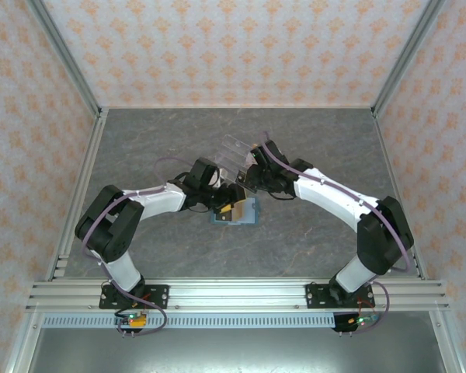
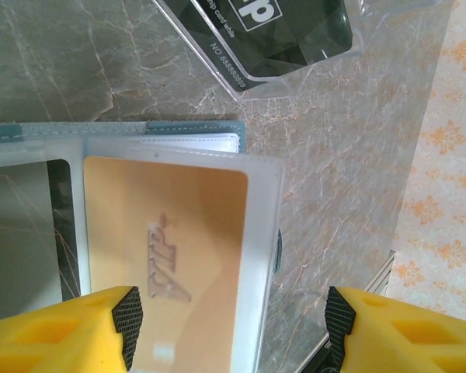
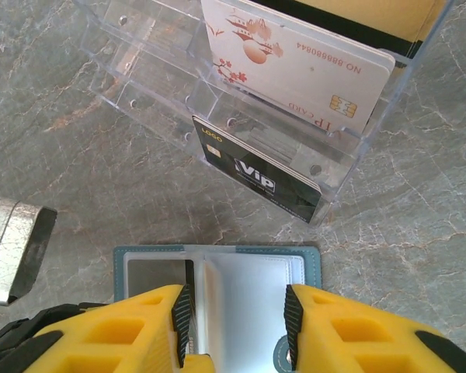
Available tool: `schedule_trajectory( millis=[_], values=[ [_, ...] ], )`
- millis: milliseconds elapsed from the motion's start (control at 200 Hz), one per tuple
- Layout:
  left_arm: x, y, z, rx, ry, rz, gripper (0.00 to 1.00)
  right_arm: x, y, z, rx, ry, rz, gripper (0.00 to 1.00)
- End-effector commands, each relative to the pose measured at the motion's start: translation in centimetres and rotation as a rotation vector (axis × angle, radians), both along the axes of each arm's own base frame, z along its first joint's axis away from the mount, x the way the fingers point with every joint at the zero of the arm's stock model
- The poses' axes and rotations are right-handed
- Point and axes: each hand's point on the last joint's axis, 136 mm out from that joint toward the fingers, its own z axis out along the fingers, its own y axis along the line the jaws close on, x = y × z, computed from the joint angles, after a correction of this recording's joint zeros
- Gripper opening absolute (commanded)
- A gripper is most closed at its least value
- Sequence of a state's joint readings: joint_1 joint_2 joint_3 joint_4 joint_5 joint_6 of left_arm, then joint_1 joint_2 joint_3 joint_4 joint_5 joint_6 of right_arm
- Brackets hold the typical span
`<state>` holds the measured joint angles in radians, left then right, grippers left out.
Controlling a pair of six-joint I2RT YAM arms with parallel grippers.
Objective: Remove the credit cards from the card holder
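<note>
The left fingers stand open over a gold card in the card holder. The right fingers are part open well above the card holder; they grip nothing.

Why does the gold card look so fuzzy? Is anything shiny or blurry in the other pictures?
Left wrist: the gold card sits behind a milky sleeve, so its letters look soft. Right wrist: the clear stand glints, while the black card is sharp. Top external: soft, even light, hardly any shadows.
</note>
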<state>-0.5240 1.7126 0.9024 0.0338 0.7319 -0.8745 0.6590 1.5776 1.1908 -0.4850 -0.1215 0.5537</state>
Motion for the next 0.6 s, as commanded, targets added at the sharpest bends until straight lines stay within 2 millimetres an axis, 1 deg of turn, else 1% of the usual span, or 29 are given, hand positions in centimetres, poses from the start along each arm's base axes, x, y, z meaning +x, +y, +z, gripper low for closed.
schedule_trajectory(
  millis=[0,75,125,200,290,365,505,596],
  values=[
    [0.9,-0.4,1.7,-0.012,-0.050,0.016,0.65,0.2,-0.7,0.3,-0.016,-0.019,-0.025,0.39],
    [0.8,-0.1,1.7,-0.004,-0.049,0.019,0.63,0.1,-0.3,-0.1,-0.013,-0.002,-0.010,0.38],
    [0.7,0.3,1.3,0.024,-0.044,0.026,0.62,0.0,0.1,-0.4,-0.005,0.010,0.010,0.38],
    [0.7,1.6,0.6,0.077,-0.033,0.054,0.57,-0.3,0.9,-0.8,0.012,0.037,0.051,0.35],
    [0.7,3.5,-0.4,0.139,-0.018,0.098,0.51,-0.7,1.9,-1.9,0.020,0.089,0.097,0.31],
    [0.7,4.3,-1.0,0.161,-0.003,0.118,0.46,-1.1,2.4,-3.0,0.003,0.127,0.125,0.27],
    [0.6,4.1,-1.6,0.147,0.014,0.116,0.38,-1.6,2.8,-4.9,-0.051,0.187,0.149,0.25],
    [0.7,3.7,-1.7,0.127,0.019,0.108,0.35,-1.7,2.9,-6.2,-0.073,0.219,0.151,0.25]
  ],
)
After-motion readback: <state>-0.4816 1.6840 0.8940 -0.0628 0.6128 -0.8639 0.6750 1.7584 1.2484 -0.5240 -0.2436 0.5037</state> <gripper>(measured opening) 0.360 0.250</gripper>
